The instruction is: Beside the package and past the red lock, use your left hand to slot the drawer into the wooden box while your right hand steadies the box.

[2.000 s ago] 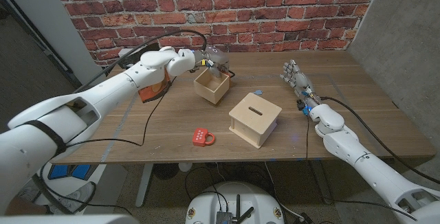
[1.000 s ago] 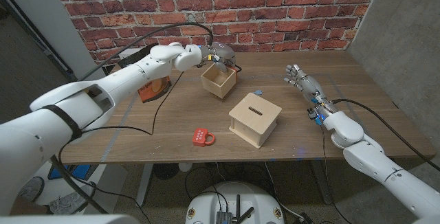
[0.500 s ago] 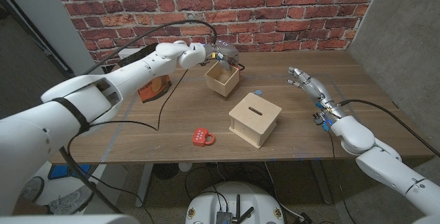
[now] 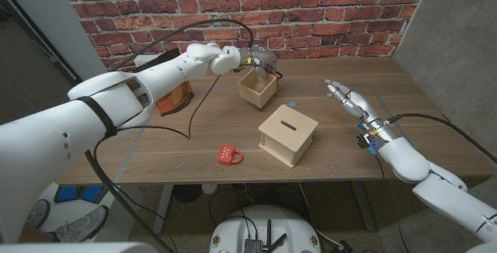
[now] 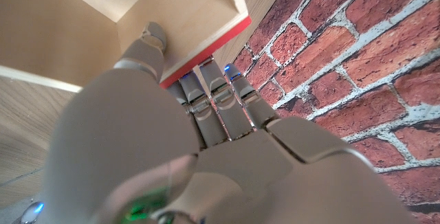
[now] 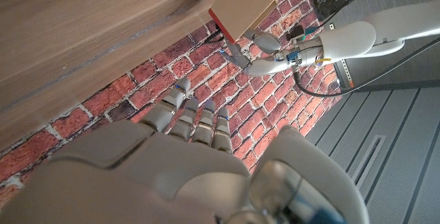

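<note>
The left hand (image 4: 258, 57) grips one open wooden drawer (image 4: 257, 88) by its far rim, tilted, at the table's (image 4: 194, 129) back edge. The right hand (image 4: 345, 96) hovers with fingers spread, holding nothing, well right of the one slotted wooden box (image 4: 287, 134). One red lock (image 4: 229, 155) lies near the front; one orange package (image 4: 173, 98) sits left.

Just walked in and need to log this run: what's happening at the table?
The left hand grips the drawer at its far edge, near the brick wall. The wooden box sits mid-table, untouched, with the red lock beside it. The right hand hovers open to the box's right.
</note>
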